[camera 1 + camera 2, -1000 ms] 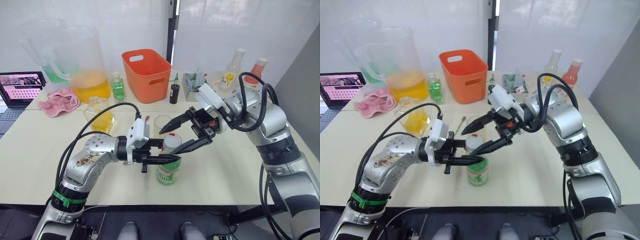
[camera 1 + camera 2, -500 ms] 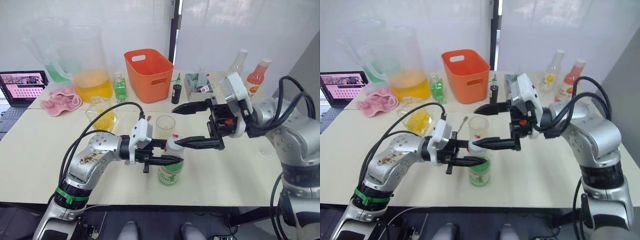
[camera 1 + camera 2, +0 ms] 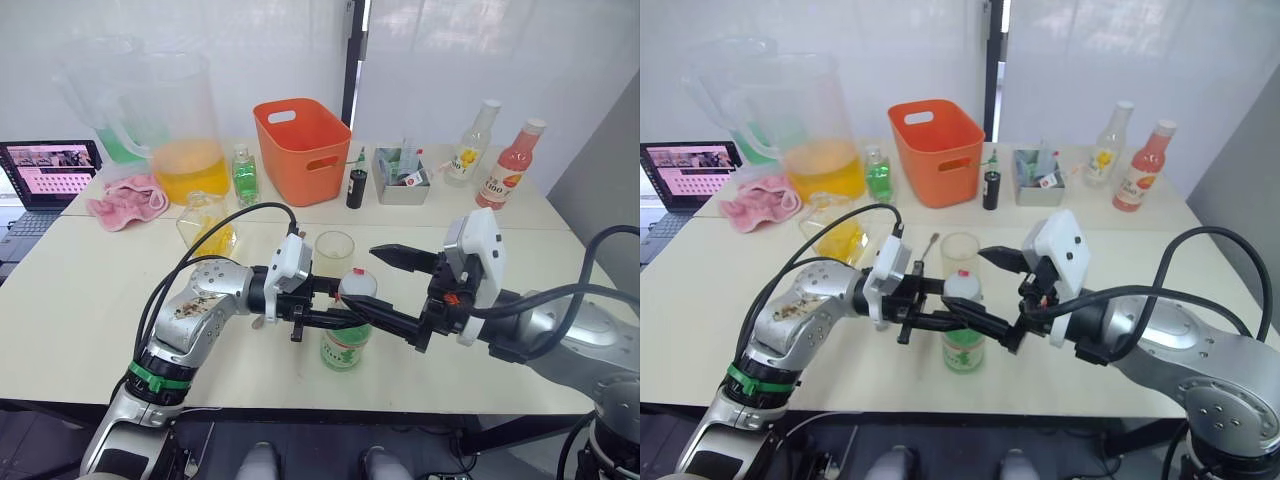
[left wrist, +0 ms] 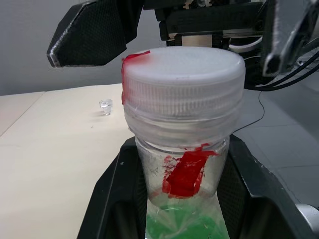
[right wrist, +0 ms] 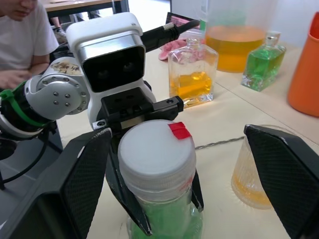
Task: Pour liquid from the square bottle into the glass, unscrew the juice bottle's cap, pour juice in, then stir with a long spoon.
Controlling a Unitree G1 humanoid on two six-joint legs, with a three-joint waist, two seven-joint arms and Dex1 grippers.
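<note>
Left pincer: clamped on the juice bottle neck.
Right pincer: open, straddling the cap.
Technique: centre, close squarely, twist; steady bottle.

Almost no writing can be read with certainty. The juice bottle has a green-and-white label, but its letters are too small to read. The pink-liquid bottle and the yellow-label bottle at the back of the table carry labels with illegible print. The laptop screen shows rows of tiny unreadable marks.
</note>
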